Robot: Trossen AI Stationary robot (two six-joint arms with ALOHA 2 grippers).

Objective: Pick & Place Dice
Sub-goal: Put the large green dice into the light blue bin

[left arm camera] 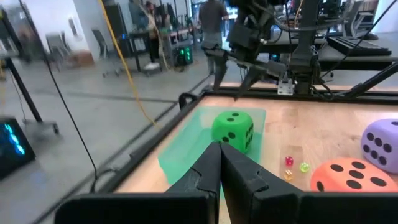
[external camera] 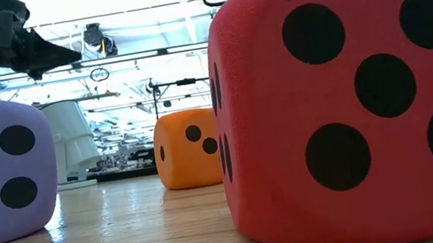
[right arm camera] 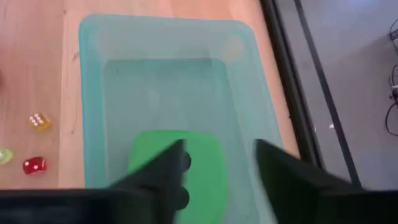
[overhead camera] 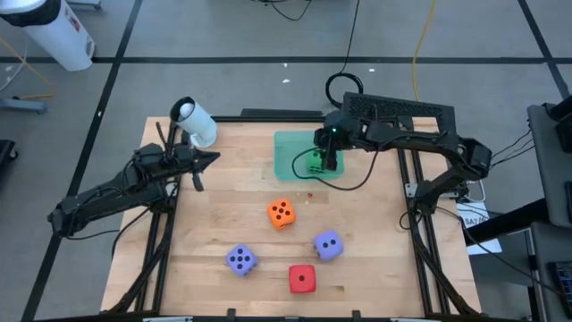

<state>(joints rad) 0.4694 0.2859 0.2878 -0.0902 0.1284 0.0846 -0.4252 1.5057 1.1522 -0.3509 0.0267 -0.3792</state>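
Observation:
The green die [left arm camera: 233, 129] rests on its underside in the flat teal tray [overhead camera: 288, 148] at the table's far middle. My right gripper [left arm camera: 235, 84] hangs open just above it, slanting down, its fingers clear of the die [right arm camera: 186, 171]. The orange die [overhead camera: 281, 213], two purple dice [overhead camera: 240, 259] [overhead camera: 328, 245] and the red die [overhead camera: 302, 278] sit on the wood toward the near edge. My left gripper [overhead camera: 201, 164] is moving, shut, at the far left, pointing level toward the tray.
Three tiny dice, yellow [right arm camera: 38, 122], red [right arm camera: 34, 165] and green [left arm camera: 305, 167], lie on the wood beside the tray. A white cylinder [overhead camera: 195, 121] stands at the far left corner. Black frame rails [overhead camera: 420, 215] run along the table's sides.

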